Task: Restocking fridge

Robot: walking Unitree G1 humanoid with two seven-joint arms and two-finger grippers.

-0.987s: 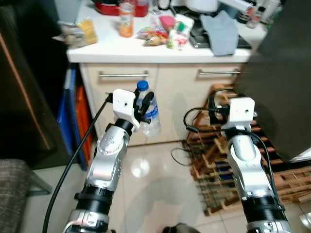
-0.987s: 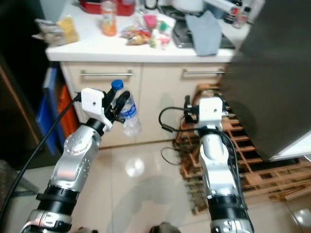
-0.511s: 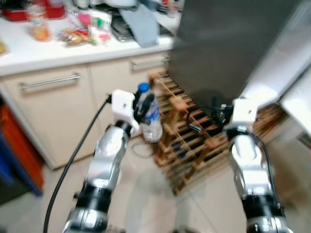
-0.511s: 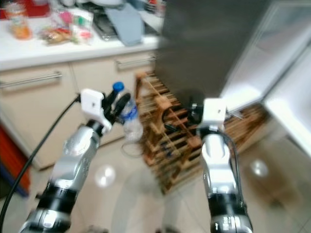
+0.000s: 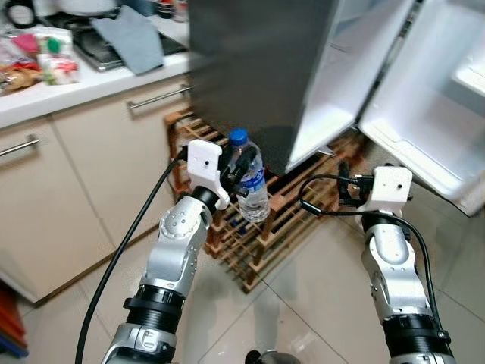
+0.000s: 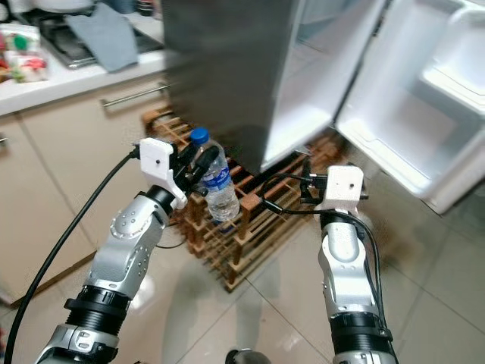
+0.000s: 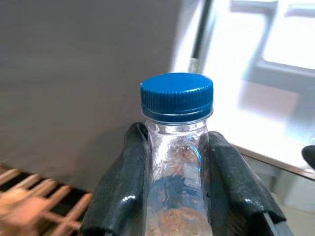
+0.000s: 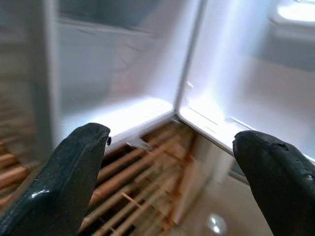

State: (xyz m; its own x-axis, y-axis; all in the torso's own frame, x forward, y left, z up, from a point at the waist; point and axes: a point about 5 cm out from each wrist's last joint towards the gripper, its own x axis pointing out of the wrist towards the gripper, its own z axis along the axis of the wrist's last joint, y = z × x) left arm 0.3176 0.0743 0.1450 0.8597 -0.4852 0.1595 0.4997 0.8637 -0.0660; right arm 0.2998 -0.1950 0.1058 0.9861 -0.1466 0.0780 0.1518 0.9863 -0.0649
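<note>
Water bottle with a blue cap sits upright in the left gripper, whose two black fingers are closed against either side of its clear neck – the cap stands free above them. That gripper is raised in front of the robot, left of centre, with the bottle held over the near edge of a wooden rack that stands on the pale tiled floor. Just beyond the bottle rises the dark grey side of the fridge; its white inside is lit, and its door is swung wide open to the right, with the moulded door shelves showing. The right gripper is lifted at about the same height on the right, near the bottom corner where the fridge body and the open door meet; its fingers are spread wide apart and hold nothing, with the rack and the fridge's lower edge seen between them. A black cable trails down from the left wrist, and another loops beside the right wrist. To the far left a white counter over cream cupboards carries a grey cloth and some packets.
</note>
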